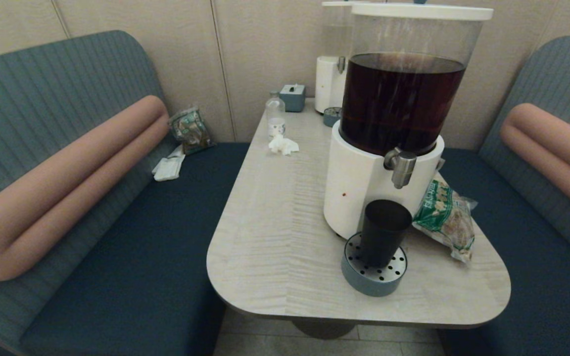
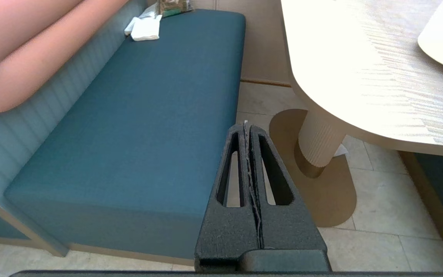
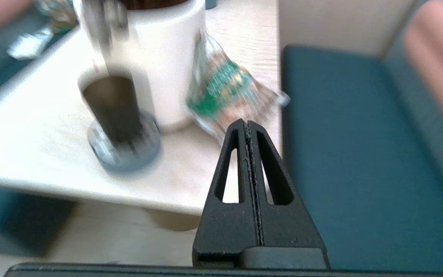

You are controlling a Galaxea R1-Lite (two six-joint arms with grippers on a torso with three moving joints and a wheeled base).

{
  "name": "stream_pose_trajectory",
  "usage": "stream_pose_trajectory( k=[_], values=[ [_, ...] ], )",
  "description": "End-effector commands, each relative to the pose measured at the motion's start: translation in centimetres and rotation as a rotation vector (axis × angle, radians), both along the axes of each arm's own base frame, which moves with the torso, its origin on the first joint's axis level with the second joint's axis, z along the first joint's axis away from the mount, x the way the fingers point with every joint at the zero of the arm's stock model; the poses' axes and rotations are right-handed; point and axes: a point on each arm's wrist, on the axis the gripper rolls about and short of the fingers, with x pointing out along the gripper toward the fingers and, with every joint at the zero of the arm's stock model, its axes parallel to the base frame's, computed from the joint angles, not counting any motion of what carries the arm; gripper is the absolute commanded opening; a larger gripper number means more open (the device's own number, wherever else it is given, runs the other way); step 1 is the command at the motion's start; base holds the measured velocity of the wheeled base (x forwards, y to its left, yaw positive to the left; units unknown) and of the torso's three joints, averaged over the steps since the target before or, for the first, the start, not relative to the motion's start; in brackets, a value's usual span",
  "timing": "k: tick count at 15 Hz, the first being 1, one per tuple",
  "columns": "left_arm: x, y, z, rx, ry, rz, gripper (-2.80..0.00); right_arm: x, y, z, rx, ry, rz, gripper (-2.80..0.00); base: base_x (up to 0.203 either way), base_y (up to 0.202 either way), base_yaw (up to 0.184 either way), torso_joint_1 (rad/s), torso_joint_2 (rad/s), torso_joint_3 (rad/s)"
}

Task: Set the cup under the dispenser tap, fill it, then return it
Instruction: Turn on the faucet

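Head camera: sitting high, looking forward and down over the table, with the big dispenser filling the upper right of the frame.

Left wrist camera: sitting low beside the table, facing along the bench seat; the left gripper is showing at lower centre, the table edge at upper right.

Right wrist camera: hanging near the table corner, facing the cup and snack bag, both also appearing in the head view.
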Motion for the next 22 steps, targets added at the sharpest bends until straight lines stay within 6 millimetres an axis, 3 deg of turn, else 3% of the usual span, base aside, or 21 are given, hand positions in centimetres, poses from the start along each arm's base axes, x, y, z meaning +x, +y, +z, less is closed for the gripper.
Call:
stream_pose_trajectory(
  k=[1,2,5,7,11,16,22],
  values=[
    [0.0,0.0,0.0,-0.001,0.000,0.001,-2.80,10.1,0.5,5.5,0.071,0.242,0.048,-2.80,0.000,0.000,0.000,0.000,0.00,0.000],
    [0.0,0.0,0.0,-0.001,0.001,0.001,-2.80,12.5,0.8,6.8,0.116,0.299,0.090,-2.80,0.000,0.000,0.000,0.000,0.00,0.000],
    [0.0,0.0,0.0,-0.001,0.001,0.001,-2.80,18.8,2.5,7.9,0.230,0.490,0.226,-2.80,0.000,0.000,0.000,0.000,0.00,0.000],
    [0.0,0.0,0.0,-0.002,0.001,0.001,-2.80,20.7,3.8,9.1,0.276,0.553,0.293,-2.80,0.000,0.000,0.000,0.000,0.00,0.000],
    [0.0,0.0,0.0,-0.002,0.001,0.001,-2.80,21.9,5.8,9.8,0.409,0.670,0.434,-2.80,0.000,0.000,0.000,0.000,0.00,0.000],
    [0.0,0.0,0.0,-0.001,0.001,0.001,-2.80,22.1,5.7,9.6,0.491,0.708,0.510,-2.80,0.000,0.000,0.000,0.000,0.00,0.000],
    [0.0,0.0,0.0,-0.001,0.001,0.001,-2.80,22.1,5.3,9.6,0.497,0.706,0.473,-2.80,0.000,0.000,0.000,0.000,0.00,0.000]
  ],
)
